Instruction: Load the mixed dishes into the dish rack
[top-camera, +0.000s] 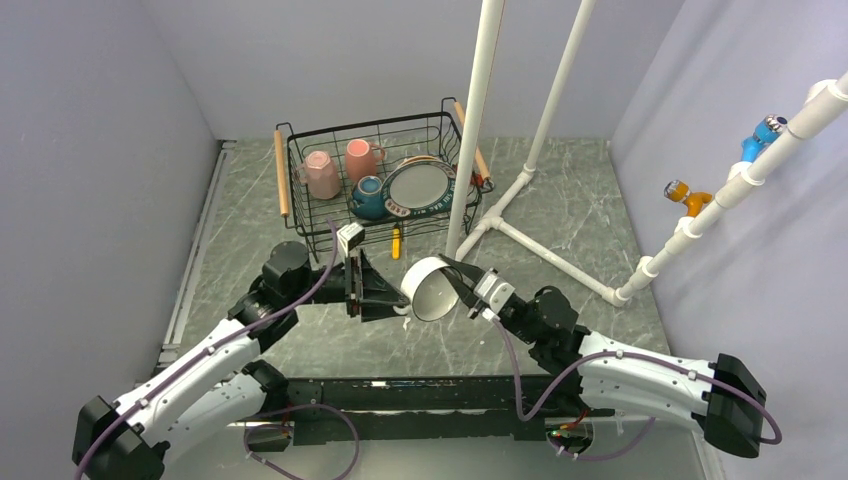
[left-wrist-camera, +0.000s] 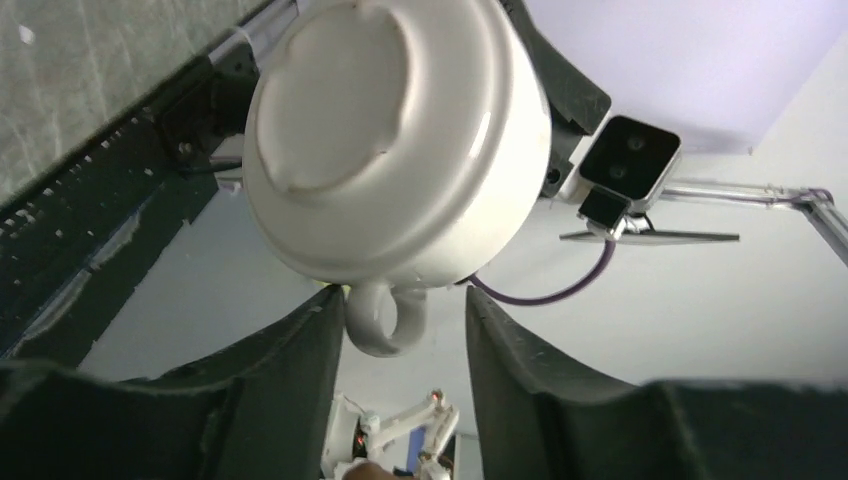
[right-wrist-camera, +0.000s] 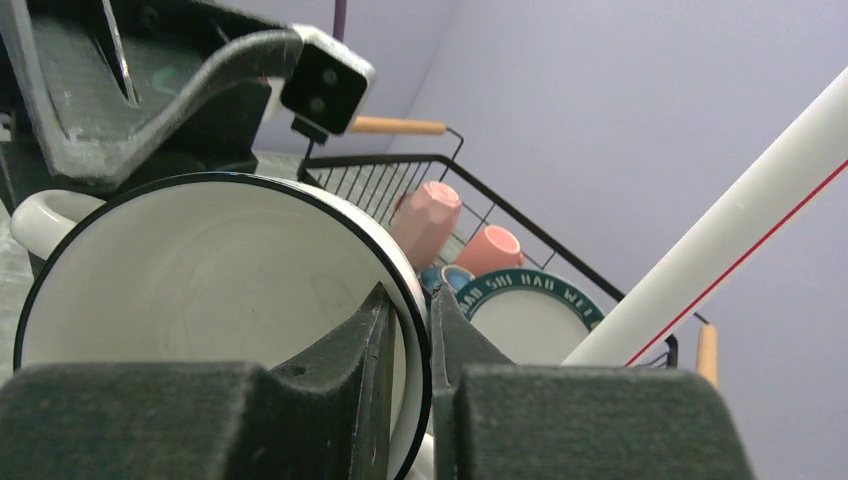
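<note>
White handled cup (top-camera: 432, 290) — rim clamped by right hand (right-wrist-camera: 412, 335), left hand (left-wrist-camera: 405, 312) spread

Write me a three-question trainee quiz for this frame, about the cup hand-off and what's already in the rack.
1. True or false: the right claw pinches the white cup at its rim, with one finger inside.
2. Which part of the cup sits between the fingers of the left claw? A) rim B) handle C) base
3. How many pink mugs are in the dish rack?

Key: 1 true; 2 B; 3 two.
</note>
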